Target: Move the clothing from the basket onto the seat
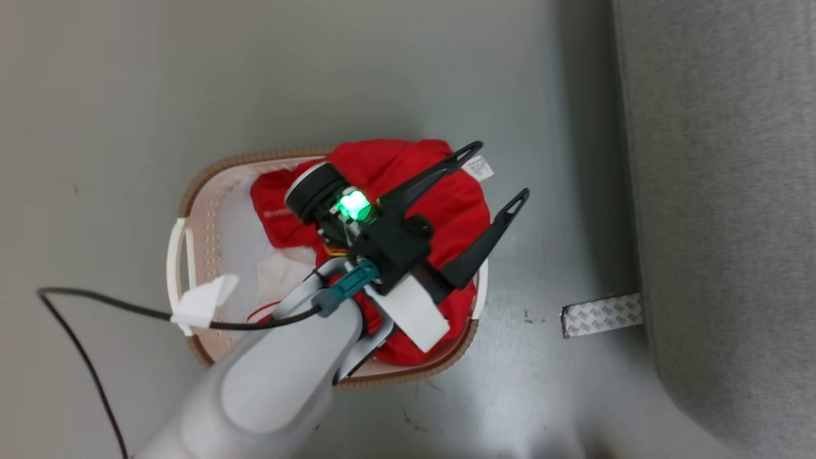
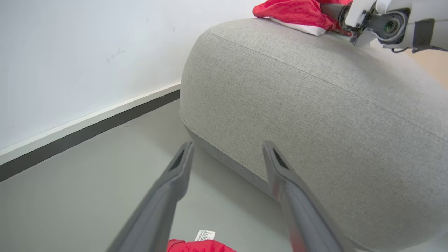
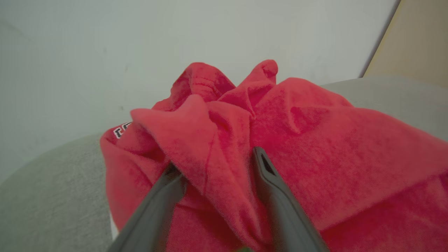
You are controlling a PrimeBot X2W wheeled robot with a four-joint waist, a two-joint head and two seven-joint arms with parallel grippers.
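Soft, light clothing (image 1: 446, 204) heaps mid-frame in the basket (image 1: 204, 229); the spread-fingered left gripper (image 1: 498, 171) hovers above: pinch a raised fold. The right gripper (image 3: 217, 162) seems parted around a garment (image 3: 315, 157) on the seat (image 3: 45, 196).

Nothing fully legible anywhere. White care tag (image 1: 478, 167) at the edge of the red clothing (image 1: 440, 191) in the basket (image 1: 210, 175): rows of fine print, too small to make out, and no clearer in the left wrist view. Faint pale lettering (image 1: 275, 215) across a fold of that clothing, unreadable. Black-and-white block letters (image 3: 120, 130) on the garment (image 3: 280, 140) lying on the seat (image 3: 52, 189), mostly tucked under, no word recoverable. Strip of tape (image 1: 602, 314) on the floor (image 1: 319, 76), repeating grey print, blurred.
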